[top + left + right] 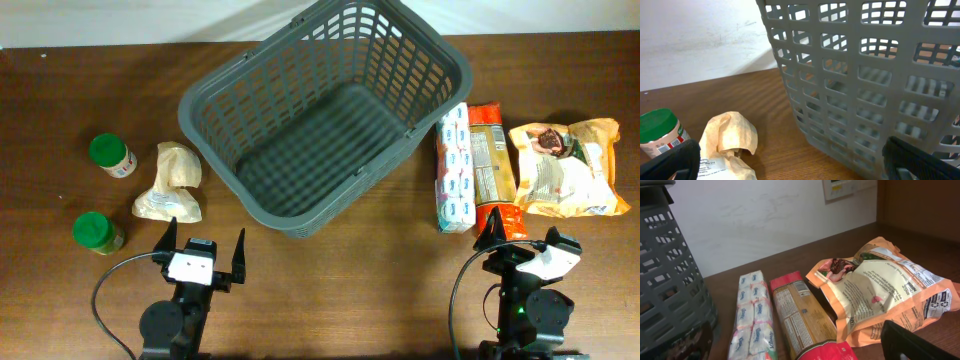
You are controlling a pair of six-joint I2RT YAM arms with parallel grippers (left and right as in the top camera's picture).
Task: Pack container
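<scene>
The large dark grey slotted container (300,215) stands empty at the table's middle back; its wall (865,85) fills the right half of the left wrist view and its corner (670,280) shows in the right wrist view. My left gripper (201,252) is open and empty, in front of the container's near left corner. My right gripper (520,235) is open and empty, just in front of the packets on the right. A tissue pack (453,168) (752,315), a red and brown packet (493,170) (802,320) and an orange snack bag (565,165) (880,290) lie side by side there.
A crumpled beige paper bag (170,183) (730,140) lies left of the container. Two green-lidded jars (112,155) (97,233) lie further left; one shows in the left wrist view (660,132). A white wall stands behind the table.
</scene>
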